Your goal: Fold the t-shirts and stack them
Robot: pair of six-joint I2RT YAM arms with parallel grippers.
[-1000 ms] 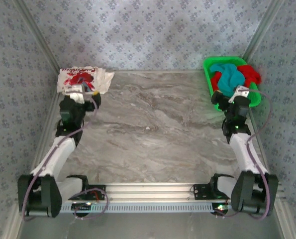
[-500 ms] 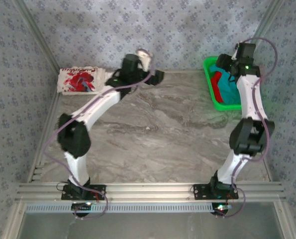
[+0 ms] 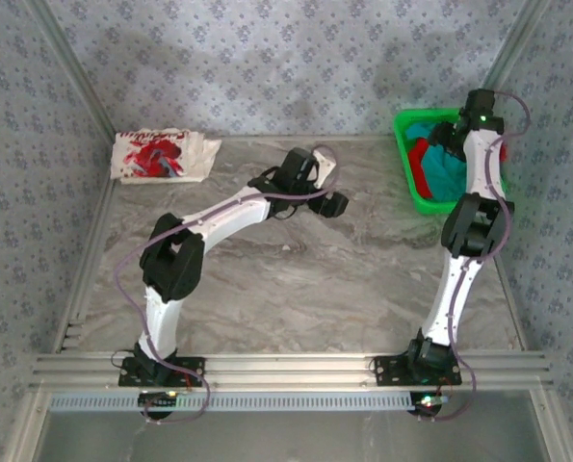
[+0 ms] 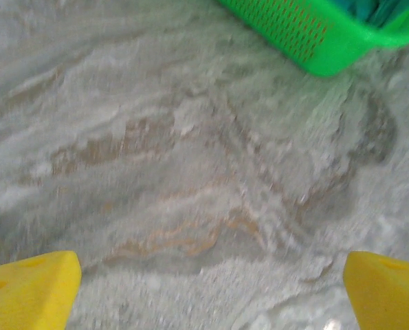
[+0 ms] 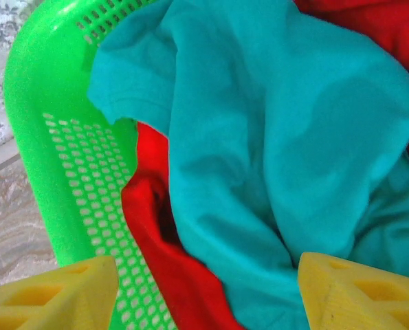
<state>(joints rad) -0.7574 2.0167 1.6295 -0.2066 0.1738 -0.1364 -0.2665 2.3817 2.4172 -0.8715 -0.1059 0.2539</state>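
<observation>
Grey marbled bench (image 3: 296,279) carries the white t-shirt (image 3: 161,156), which lies folded flat at the far left corner with its red print facing up; it is well apart from both arms. Green basket (image 3: 402,130) sits at the far right corner; the teal t-shirt (image 5: 273,137) and the red t-shirt (image 5: 156,227) lie crumpled inside it, the teal cloth draped over most of the red cloth; a red fold shows against the perforated basket wall on the left of the right wrist view.

Left arm reaches across the middle of the bench; the left end effector (image 4: 207,295) hangs above bare bench surface with its yellow fingers (image 4: 29,289) spread wide and nothing between them; a corner of the basket shows at the upper right of the left wrist view.

Right arm extends over the basket; the right end effector (image 5: 204,295) points down into it; its yellow fingers (image 5: 359,292) stand apart, one above the basket wall and one above the teal cloth, with teal and red cloth lying between them; no pinch on the cloth is visible; contact between fingers and cloth cannot be determined.
</observation>
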